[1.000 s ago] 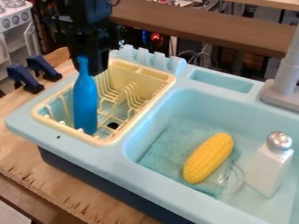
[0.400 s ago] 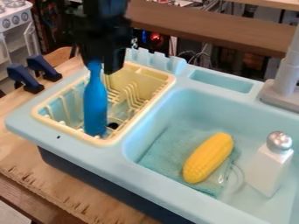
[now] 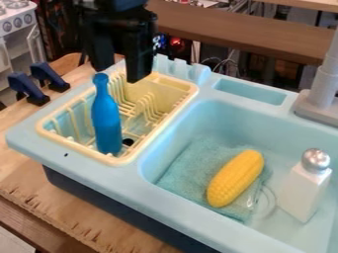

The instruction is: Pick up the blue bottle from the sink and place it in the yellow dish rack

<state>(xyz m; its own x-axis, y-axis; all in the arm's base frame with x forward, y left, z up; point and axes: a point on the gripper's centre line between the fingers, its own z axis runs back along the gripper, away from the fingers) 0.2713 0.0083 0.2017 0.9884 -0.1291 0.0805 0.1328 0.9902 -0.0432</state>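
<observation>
My gripper (image 3: 120, 71) hangs over the back left part of the yellow dish rack, its two fingers spread apart with nothing between them. Just below and slightly left of it, a blue bottle (image 3: 106, 118) stands nearly upright, tilted a little, in the front part of the dish rack (image 3: 188, 94). The neck top of the bottle is free of the fingers and close to the left one.
Right of the rack is the light blue sink (image 3: 178, 123), holding a yellow corn cob (image 3: 235, 178) on a teal cloth (image 3: 187, 165) and a white shaker (image 3: 304, 185) with a metal top. A grey faucet (image 3: 322, 94) rises at the right; dark blue clamps (image 3: 26, 89) sit at left.
The gripper moved right with the bottle at first, then opened and rose a little. The bottle stands slightly right of where it was and now leans a bit.
</observation>
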